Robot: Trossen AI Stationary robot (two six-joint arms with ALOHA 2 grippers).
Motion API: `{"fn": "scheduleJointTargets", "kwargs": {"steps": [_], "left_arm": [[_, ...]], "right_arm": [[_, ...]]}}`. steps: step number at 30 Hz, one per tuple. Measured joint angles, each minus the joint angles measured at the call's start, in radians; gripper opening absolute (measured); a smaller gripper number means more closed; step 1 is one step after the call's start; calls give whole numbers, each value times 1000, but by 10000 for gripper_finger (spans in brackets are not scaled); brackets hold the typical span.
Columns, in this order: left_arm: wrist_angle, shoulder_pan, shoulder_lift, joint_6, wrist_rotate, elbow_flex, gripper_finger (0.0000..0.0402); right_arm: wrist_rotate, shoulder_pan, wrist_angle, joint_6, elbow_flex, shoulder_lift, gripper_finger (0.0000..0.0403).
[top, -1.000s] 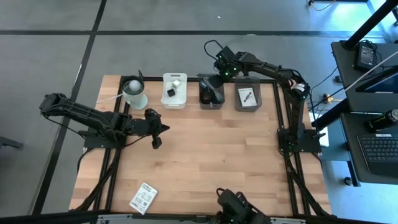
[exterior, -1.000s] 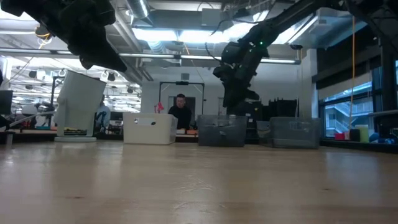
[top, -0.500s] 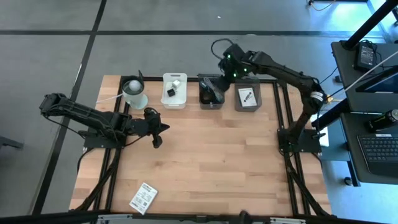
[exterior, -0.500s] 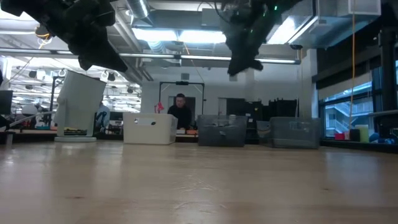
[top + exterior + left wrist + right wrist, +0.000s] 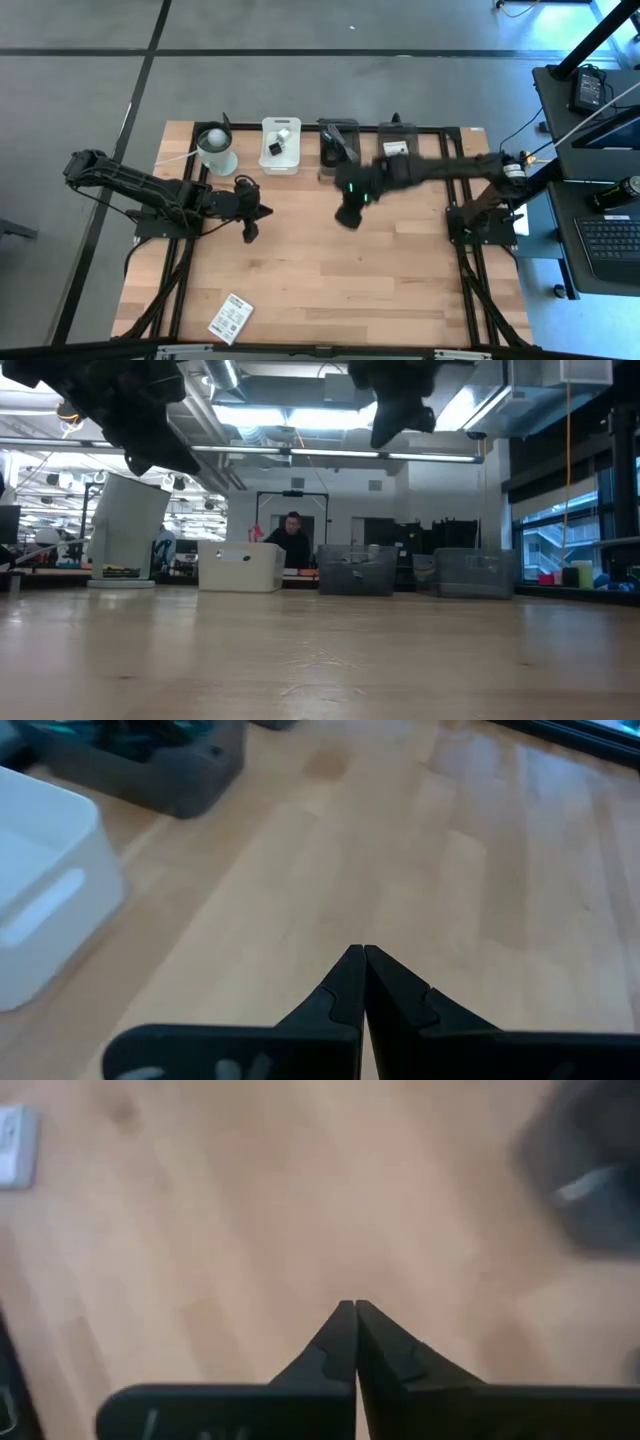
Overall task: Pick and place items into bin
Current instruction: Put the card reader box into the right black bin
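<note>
A white printed card (image 5: 231,318) lies flat near the table's near left corner, and shows far off in the right wrist view (image 5: 14,1146). Along the far edge stand a white bin (image 5: 281,146) with a small black cube (image 5: 273,148) in it, a dark bin (image 5: 339,143) holding black cable, and a grey bin (image 5: 397,138) partly under the right arm. My right gripper (image 5: 350,212) hovers shut and empty over the table's middle, high above the wood (image 5: 353,1304). My left gripper (image 5: 253,214) waits shut at the left (image 5: 362,950).
A white lamp with a round bulb stands at the far left, beside the white bin. Bare wood stretches between the bins and the card. In the low view a person (image 5: 292,540) sits beyond the table, behind the bins (image 5: 357,569).
My right gripper has risen from over the dark bin and swung toward the table's near edge, ending above the table's middle with the arm stretched out across the grey bin. Its motion is fast enough to blur. The left arm has kept still.
</note>
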Motion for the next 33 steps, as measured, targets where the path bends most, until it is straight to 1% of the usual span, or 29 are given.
{"fn": "scheduleJointTargets", "kwargs": {"steps": [3,9,13,18,20,23,27,31,33], "left_arm": [[0,0,0,0,29,0,2],[1,0,0,0,31,0,2],[1,0,0,0,14,0,2],[10,0,0,-18,6,0,13],[9,0,0,-52,3,0,26],[9,0,0,-123,-35,0,53],[18,0,0,-272,-131,0,82],[36,-2,0,-280,-143,5,89],[30,-14,17,-280,-147,33,87]], "right_arm": [[5,97,144,124,-131,-28,6],[6,249,440,408,-415,-67,3],[8,328,607,517,-552,-90,5],[38,377,763,521,-672,-121,4],[40,380,805,510,-712,-128,2],[42,379,876,464,-770,-141,3],[36,379,911,417,-835,-173,2],[27,377,921,367,-878,-202,2],[2,370,908,334,-906,-220,3]]}}
